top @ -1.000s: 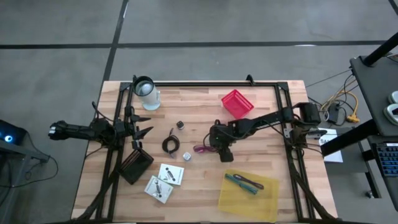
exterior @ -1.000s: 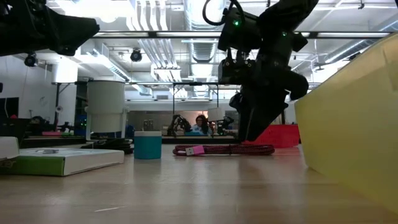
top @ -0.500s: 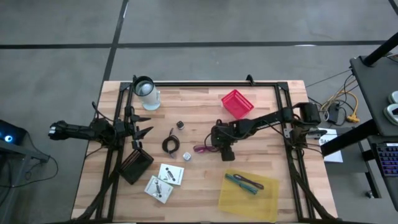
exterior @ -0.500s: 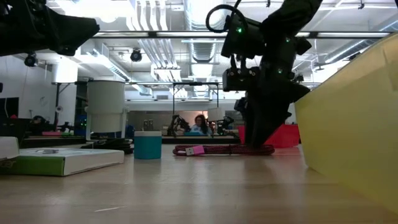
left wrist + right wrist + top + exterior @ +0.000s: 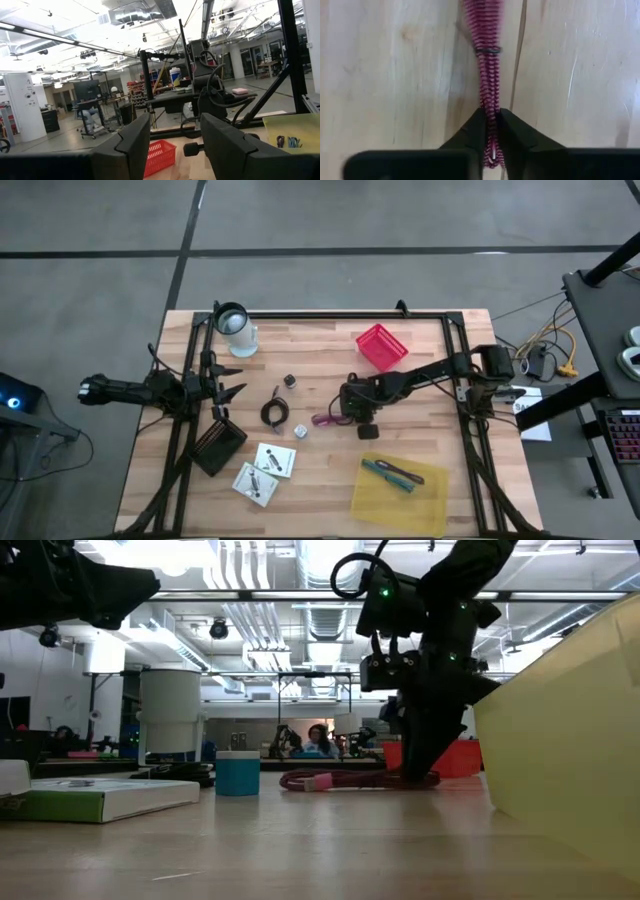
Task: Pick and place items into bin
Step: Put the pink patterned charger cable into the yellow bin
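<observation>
Where it lay mid-table, the cord (image 5: pixel 489 75) showed as a maroon braided length with a dark band, the right gripper (image 5: pixel 490 122) clamped on it; the low view showed its pink plug (image 5: pixel 322 782). The left gripper (image 5: pixel 175 140) hung half-open at the table's left edge.

High cam: straight down, whole tabletop (image 5: pixel 420 370) w/ both arms. Low cam: tabletop level, faces room. Left wrist cam: looks across toward red basket (image 5: pixel 159 156). Right wrist cam: v. close on wood. High + low share basket.
</observation>
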You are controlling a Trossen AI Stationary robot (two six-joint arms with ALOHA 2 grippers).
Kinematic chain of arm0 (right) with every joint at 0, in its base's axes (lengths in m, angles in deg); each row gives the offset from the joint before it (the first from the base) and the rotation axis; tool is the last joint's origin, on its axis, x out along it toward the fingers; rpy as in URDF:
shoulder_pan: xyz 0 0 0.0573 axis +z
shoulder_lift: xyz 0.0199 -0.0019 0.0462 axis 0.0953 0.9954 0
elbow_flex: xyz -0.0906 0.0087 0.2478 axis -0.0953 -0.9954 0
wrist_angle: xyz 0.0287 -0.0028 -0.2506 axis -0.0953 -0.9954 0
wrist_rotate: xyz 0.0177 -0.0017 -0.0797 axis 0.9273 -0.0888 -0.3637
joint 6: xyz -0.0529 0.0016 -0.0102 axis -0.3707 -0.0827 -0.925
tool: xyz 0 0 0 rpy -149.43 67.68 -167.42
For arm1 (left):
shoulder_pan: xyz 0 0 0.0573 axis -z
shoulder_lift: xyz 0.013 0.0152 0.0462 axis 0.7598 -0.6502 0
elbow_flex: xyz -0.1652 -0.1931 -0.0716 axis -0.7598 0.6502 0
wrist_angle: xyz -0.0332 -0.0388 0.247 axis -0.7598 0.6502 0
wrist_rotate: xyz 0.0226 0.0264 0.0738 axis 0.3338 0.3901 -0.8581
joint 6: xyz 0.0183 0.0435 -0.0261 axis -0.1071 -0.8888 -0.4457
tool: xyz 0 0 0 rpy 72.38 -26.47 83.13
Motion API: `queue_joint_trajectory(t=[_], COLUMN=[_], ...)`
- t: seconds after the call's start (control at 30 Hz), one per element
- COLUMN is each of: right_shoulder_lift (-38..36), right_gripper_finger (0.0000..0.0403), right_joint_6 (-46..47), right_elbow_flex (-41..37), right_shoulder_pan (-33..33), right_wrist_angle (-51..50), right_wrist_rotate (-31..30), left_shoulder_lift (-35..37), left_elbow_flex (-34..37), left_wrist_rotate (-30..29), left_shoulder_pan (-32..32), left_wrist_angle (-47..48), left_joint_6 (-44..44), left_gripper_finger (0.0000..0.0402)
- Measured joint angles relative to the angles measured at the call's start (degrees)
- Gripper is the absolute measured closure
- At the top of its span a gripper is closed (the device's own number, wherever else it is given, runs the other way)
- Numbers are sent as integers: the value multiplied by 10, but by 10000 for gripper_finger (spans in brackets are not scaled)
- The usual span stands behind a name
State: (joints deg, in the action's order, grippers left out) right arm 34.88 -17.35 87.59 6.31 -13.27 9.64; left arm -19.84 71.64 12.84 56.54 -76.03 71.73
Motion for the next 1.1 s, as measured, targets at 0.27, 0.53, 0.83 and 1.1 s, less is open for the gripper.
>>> queue_joint_trajectory(t=[0.27, 0.53, 0.83, 1.1], right_shoulder_lift=[-11, -66, -168, -186], right_gripper_finger=[384, 386, 386, 387], right_joint_6=[4, 157, 402, 578], right_elbow_flex=[66, 149, 146, 145], right_shoulder_pan=[0, 49, 207, 348], right_wrist_angle=[-139, -316, -352, -352], right_wrist_rotate=[0, -15, -13, -48], left_shoulder_lift=[0, 0, 0, 0], left_elbow_flex=[0, 0, 0, 0], left_wrist_rotate=[0, 0, 0, 0], left_shoulder_pan=[0, 0, 0, 0], left_wrist_angle=[0, 1, 1, 0], left_joint_6=[0, 0, 0, 1], left_gripper_finger=[242, 242, 242, 242])
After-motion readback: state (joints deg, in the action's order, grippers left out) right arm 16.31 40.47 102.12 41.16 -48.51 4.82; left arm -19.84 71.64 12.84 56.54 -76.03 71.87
